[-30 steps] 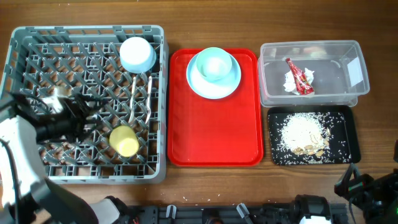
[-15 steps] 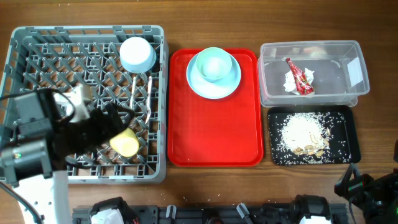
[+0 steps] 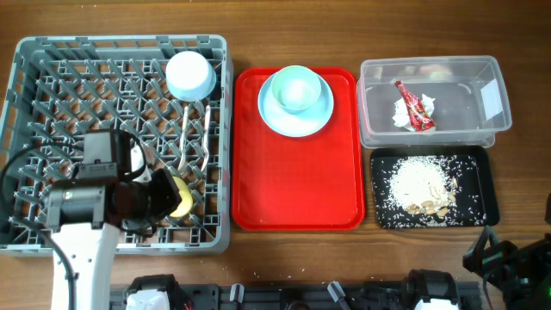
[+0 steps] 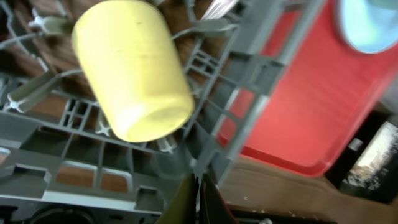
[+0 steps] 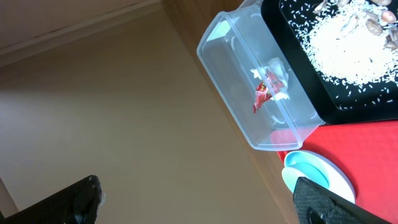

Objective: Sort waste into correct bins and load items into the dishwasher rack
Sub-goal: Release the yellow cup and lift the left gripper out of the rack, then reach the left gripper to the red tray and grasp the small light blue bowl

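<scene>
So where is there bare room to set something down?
Free: lower half of the red tray, below the plate; upper-left pegs of the rack. Crowded: the rack's lower right, with cutlery, the yellow cup and the left hand; the black tray is covered in scraps.

Grey rack (image 3: 120, 41), yellow-green cup (image 4: 130, 68), red tray (image 3: 297, 185), light blue plate (image 3: 270, 116), black tray (image 3: 479, 177)
</scene>
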Controlling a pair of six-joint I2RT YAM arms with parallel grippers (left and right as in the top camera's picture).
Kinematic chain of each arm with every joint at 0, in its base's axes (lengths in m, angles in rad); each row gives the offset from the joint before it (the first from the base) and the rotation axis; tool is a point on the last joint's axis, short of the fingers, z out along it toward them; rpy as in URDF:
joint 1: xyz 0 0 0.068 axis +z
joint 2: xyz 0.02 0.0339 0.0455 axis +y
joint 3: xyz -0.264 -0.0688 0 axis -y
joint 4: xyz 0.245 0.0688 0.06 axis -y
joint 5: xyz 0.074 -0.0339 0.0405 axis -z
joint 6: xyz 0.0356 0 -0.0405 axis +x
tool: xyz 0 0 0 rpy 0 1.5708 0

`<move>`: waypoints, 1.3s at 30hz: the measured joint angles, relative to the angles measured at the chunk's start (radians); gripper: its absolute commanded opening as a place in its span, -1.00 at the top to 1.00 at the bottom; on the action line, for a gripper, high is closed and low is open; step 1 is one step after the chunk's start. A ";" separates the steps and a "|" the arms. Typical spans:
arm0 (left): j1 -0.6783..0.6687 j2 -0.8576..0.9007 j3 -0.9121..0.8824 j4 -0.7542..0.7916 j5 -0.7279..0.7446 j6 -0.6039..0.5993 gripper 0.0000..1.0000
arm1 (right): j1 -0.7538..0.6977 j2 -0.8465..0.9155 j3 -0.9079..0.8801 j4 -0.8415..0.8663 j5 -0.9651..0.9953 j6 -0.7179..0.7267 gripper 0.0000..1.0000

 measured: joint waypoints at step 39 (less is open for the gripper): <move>-0.114 0.199 0.363 0.318 -0.118 -0.082 0.86 | 0.000 0.000 0.000 0.000 0.000 0.000 -0.99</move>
